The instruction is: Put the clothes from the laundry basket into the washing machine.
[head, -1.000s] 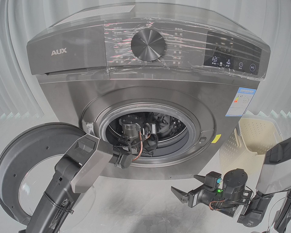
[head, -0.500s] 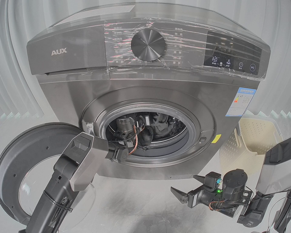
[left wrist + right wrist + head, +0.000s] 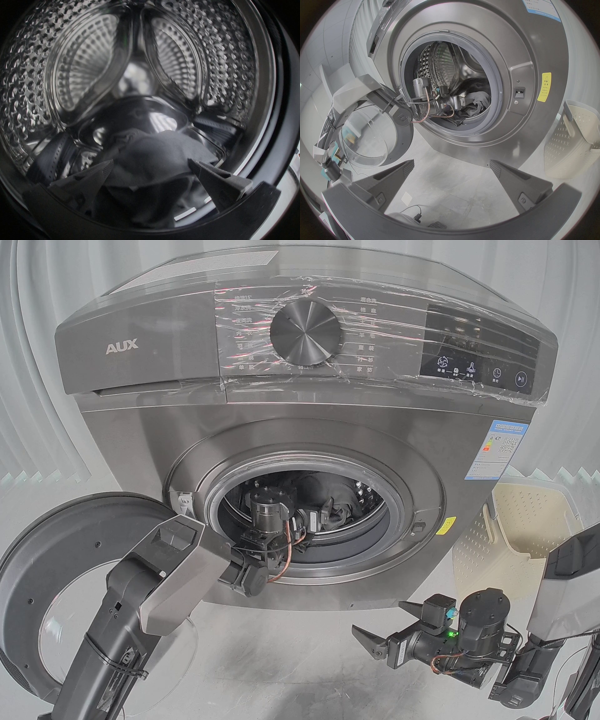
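Grey glossy floor (image 3: pixel 281 652); pleated white curtains (image 3: pixel 37 396) behind steel washing machine (image 3: pixel 156 427).

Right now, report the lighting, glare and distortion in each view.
Head view: evenly lit, with glare streaks on the plastic film. Left wrist view: dim, bright glints on the drum, the dark clothes hard to make out. Right wrist view: bright, the washing machine bowed by the lens, black corners.

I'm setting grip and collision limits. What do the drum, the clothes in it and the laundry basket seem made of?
Drum: bright metal, probably stainless steel; dimpled wall with mirror-like glints. Clothes: soft dark fabric, matte, lying in folds; fibre unclear. Laundry basket: cream rigid plastic, likely; matte, with moulded rows of holes.
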`<state>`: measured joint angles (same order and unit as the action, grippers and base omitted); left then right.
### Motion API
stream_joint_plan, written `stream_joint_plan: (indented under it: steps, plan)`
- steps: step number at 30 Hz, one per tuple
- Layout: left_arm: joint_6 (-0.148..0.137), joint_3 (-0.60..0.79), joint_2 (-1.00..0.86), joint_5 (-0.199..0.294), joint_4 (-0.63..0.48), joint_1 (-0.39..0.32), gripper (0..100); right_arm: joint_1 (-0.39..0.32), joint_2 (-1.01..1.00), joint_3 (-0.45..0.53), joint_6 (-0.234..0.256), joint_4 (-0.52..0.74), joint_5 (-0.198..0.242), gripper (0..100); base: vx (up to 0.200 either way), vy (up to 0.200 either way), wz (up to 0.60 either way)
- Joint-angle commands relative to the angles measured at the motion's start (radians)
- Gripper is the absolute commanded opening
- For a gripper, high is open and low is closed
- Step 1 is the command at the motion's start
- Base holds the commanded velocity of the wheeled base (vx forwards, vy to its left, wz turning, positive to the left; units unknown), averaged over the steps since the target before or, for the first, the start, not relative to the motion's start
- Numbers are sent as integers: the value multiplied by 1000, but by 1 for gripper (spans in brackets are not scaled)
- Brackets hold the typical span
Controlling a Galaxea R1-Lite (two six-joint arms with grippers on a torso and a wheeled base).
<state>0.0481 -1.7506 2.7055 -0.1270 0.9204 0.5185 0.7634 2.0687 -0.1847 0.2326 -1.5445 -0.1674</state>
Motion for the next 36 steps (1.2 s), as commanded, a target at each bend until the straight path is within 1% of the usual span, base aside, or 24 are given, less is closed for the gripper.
stream_joint_plan:
  steps: [1,7,8,11,17,21,23,25,28,30,36]
  plan:
    - [-5,85,-30,14,0,2,100,2,7,1,1,0,0,100,0,0,0]
    - [-7,71,2,14,-2,-2,100,2,7,-1,1,0,0,100,0,0,0]
    - [-7,68,7,14,-2,-2,0,2,7,-1,1,0,0,100,0,0,0]
    - [-11,74,19,14,1,-2,0,2,5,-1,1,0,-1,100,0,0,0]
    - [-10,95,20,12,-2,0,0,2,7,-1,1,0,0,100,0,0,0]
    - [-11,77,19,6,-3,-2,0,2,7,-1,1,0,0,100,0,0,0]
    - [-8,46,16,1,-2,-3,0,2,7,-1,1,0,0,100,0,0,0]
    - [-4,-41,23,-11,3,-8,0,2,7,-1,1,0,-1,100,0,0,0]
    - [-5,-173,65,-52,8,-25,0,2,5,-1,1,0,-1,100,0,0,0]
    - [-4,-249,89,-63,5,-31,0,5,5,-1,1,0,-1,100,0,0,0]
    - [-7,-249,105,-69,8,-40,0,8,7,-1,2,0,-1,100,0,0,0]
